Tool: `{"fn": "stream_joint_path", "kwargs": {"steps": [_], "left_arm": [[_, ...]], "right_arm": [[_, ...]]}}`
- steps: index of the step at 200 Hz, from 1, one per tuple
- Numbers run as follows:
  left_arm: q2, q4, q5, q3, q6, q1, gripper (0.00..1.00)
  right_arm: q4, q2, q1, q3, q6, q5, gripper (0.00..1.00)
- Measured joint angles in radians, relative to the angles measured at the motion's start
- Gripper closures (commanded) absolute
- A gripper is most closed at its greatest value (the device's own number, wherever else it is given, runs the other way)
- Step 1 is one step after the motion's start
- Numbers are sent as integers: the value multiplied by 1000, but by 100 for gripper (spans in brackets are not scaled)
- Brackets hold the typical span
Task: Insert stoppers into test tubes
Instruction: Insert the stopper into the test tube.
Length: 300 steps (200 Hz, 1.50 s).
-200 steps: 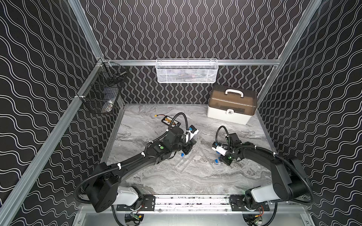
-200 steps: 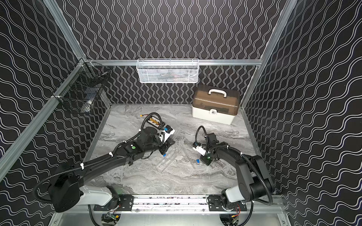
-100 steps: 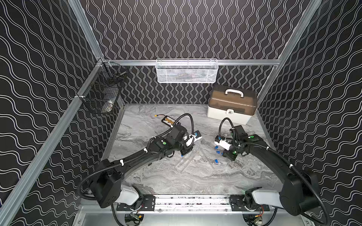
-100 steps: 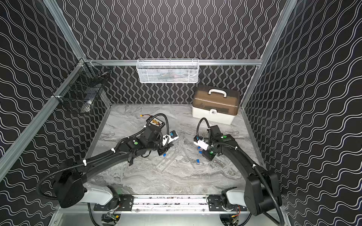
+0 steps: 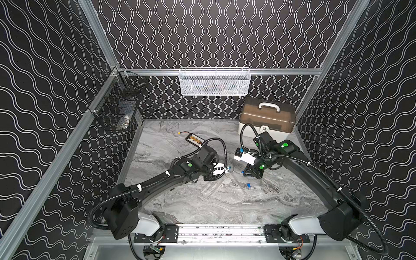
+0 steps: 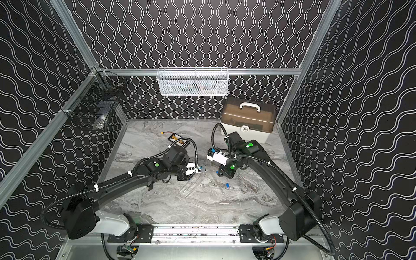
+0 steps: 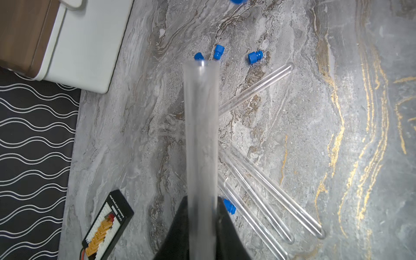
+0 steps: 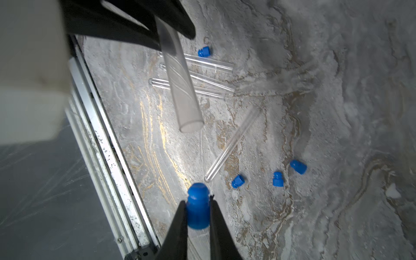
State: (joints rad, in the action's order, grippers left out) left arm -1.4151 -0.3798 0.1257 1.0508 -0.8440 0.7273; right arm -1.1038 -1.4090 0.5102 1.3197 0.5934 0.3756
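My arms have swung together over the middle of the tabletop point(image 5: 225, 209). My left gripper point(image 7: 201, 200) clamps a test tube point(image 7: 201, 135), open mouth toward my right gripper point(image 8: 197, 201), which pinches a blue stopper point(image 8: 198, 208). They remain apart; insertion looks next. Beneath lie spare tubes point(image 8: 232, 144) and loose stoppers point(image 8: 278, 179).

On the table point(image 5: 225, 209), test tubes point(image 7: 255, 87) lie centrally, stoppers point(image 5: 248, 185) mostly to their right, case point(image 5: 266, 117) behind.
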Motion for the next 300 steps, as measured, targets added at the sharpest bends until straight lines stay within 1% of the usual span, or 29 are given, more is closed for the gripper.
{"fn": "stream_joint_path", "kwargs": {"steps": [52,100,206,219,275,300], "left_arm": [[0,7,2,-6,-71,5,100],[0,18,9,-11,-93,5,100],[10,19,16,-18,-99,6,100],[17,13,3,-18,-109,11,100],[50,3,-104,-17,-230,81,100],[69,6,-134,-17,-258,104,100]], "right_arm": [[1,-31,25,31,-6,52,83],[10,-56,33,48,-10,56,83],[5,-97,55,70,-9,52,85],[-3,-106,58,77,-5,51,86],[-103,-147,70,132,24,51,90],[-121,-153,70,147,25,53,91]]}}
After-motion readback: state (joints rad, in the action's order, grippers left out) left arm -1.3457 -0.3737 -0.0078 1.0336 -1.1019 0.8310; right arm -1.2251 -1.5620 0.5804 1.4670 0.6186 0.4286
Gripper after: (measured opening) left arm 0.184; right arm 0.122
